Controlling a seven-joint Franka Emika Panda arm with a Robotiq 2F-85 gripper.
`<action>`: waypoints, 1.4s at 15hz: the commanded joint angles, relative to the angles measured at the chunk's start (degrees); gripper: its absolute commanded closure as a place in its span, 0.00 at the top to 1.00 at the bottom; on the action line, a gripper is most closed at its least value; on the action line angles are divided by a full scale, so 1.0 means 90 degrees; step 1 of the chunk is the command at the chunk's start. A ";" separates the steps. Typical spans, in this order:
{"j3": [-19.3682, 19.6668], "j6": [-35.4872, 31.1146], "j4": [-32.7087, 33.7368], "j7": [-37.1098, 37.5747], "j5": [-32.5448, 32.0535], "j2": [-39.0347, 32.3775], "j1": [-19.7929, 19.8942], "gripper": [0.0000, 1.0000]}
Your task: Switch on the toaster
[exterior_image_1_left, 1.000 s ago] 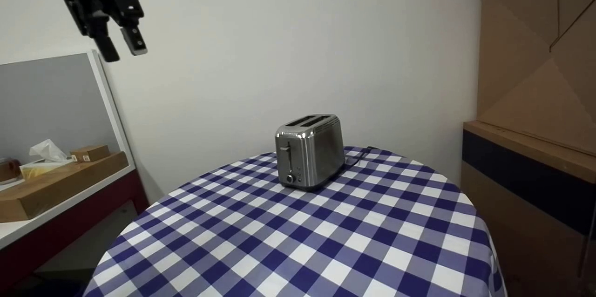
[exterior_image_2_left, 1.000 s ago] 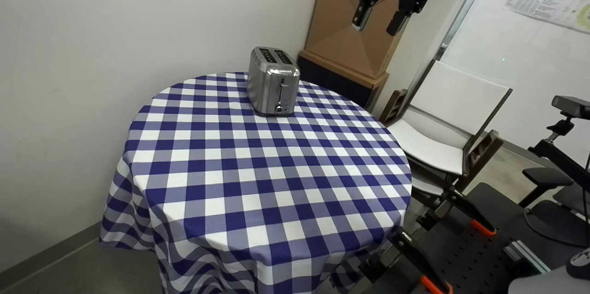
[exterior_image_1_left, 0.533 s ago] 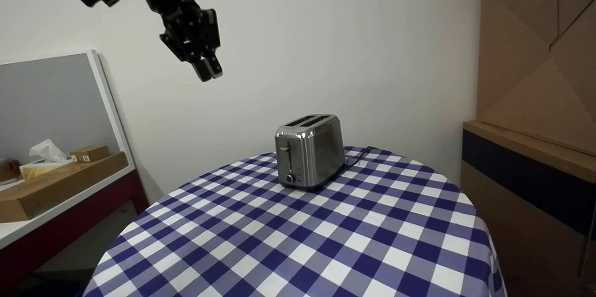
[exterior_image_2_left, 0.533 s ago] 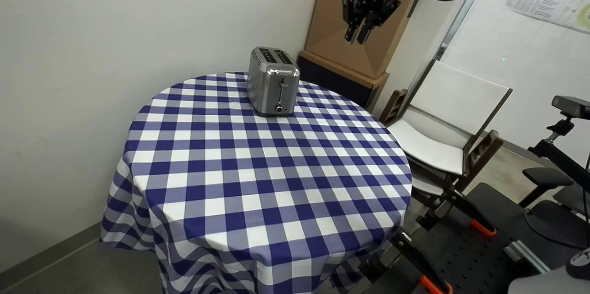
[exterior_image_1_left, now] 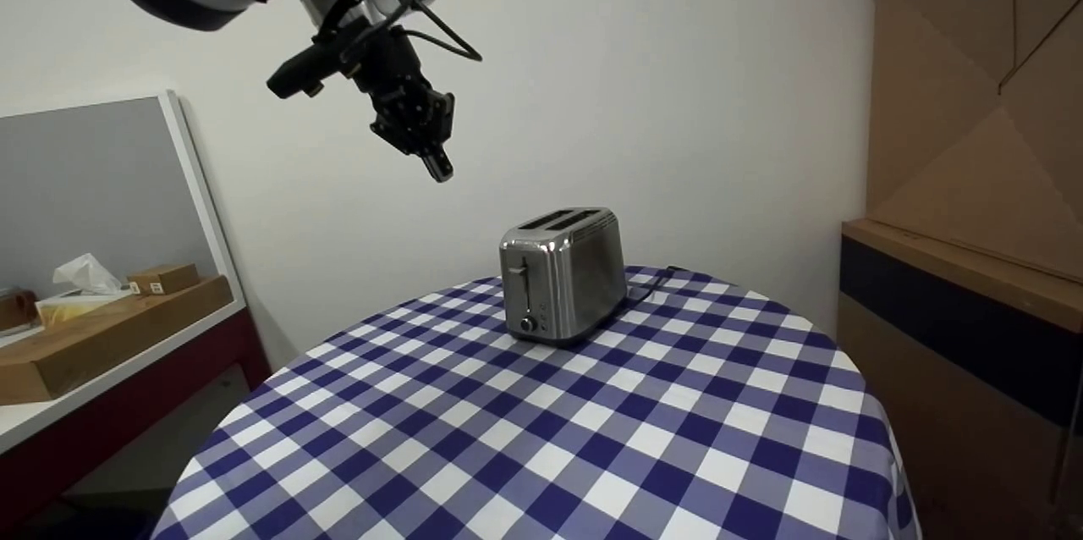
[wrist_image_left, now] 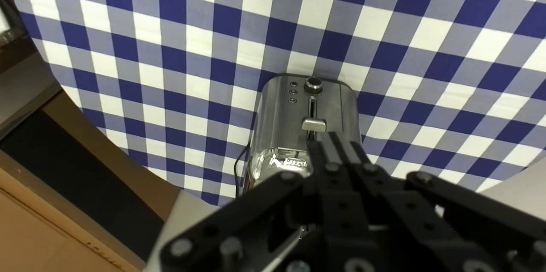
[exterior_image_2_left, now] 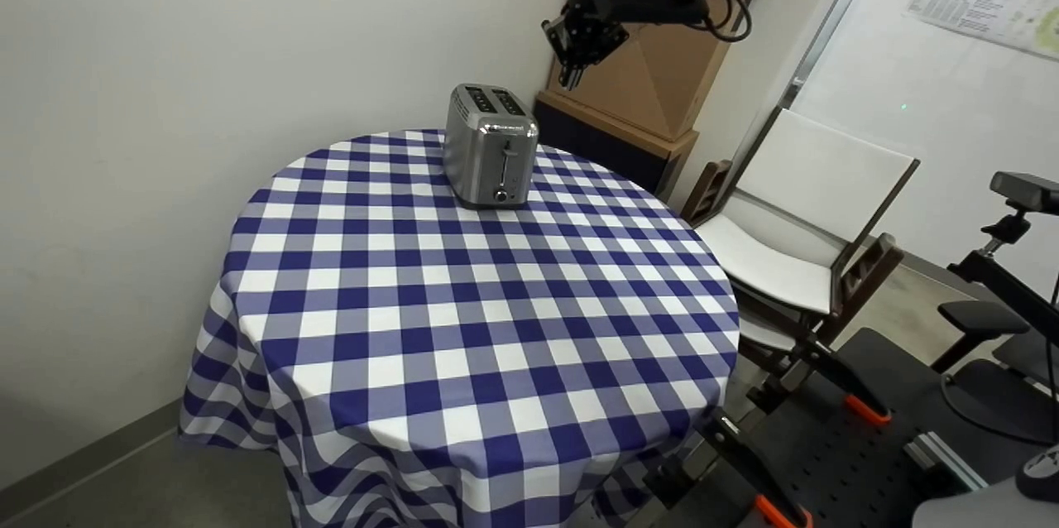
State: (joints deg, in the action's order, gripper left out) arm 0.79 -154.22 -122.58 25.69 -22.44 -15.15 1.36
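The toaster (exterior_image_1_left: 563, 282), a boxy body of shiny silver metal with rounded edges, stood upright on the far part of a round cloth-covered table (exterior_image_2_left: 426, 317), checked blue and white. Two dark slots (exterior_image_2_left: 494, 100) ran side by side along its top. Its near end panel (wrist_image_left: 294, 127) bore a lever (wrist_image_left: 314, 125) in the upper part of a vertical track, a round knob (wrist_image_left: 313, 84) beneath, and three small buttons (wrist_image_left: 293, 91) to the right. In an exterior view, the toaster lay below and to the right of the tilted gripper (exterior_image_1_left: 439, 174), apart from it; in an exterior view, it lay below and to the left of the gripper (exterior_image_2_left: 570, 79). The fingertips (wrist_image_left: 331, 148) were brought together, holding nothing.
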 commanded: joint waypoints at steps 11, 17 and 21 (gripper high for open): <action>0.1015 -0.0298 0.2493 -0.0401 0.0734 -0.2618 -0.0577 0.00; 0.0939 -0.0202 0.3330 -0.0897 0.1152 -0.3358 -0.0522 0.00; 0.0892 -0.0129 0.3705 -0.1125 0.1338 -0.3732 -0.0487 0.00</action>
State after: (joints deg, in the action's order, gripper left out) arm 9.03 -156.22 -93.63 18.42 -12.71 -45.28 -3.18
